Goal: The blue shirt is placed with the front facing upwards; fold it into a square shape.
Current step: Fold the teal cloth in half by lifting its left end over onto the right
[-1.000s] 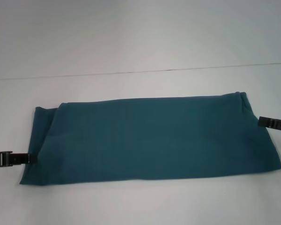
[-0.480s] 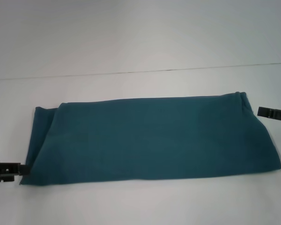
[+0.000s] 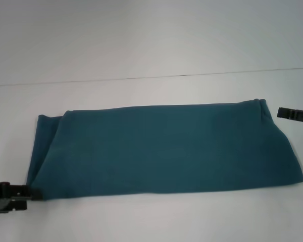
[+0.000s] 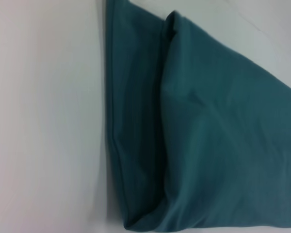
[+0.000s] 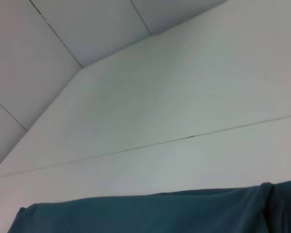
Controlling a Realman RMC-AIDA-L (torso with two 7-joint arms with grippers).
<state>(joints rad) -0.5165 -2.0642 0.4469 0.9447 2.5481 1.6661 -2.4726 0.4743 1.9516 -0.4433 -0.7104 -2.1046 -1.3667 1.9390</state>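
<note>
Teal blue shirt (image 3: pixel 161 148) folded, white table (image 3: pixel 141 50)

Shirt (image 3: pixel 161 148) between both hands

The blue shirt (image 3: pixel 164 148) lies flat, folded into a long band.

I see the dark teal-blue folded cotton shirt (image 3: pixel 161 148) lying flat across the middle of the white table (image 3: pixel 151 40). Bare surface runs all round it, widest on the far side. My black left gripper (image 3: pixel 34 193) touches its near-left corner; my black right gripper (image 3: pixel 282 112) sits just beside its far-right corner.
</note>
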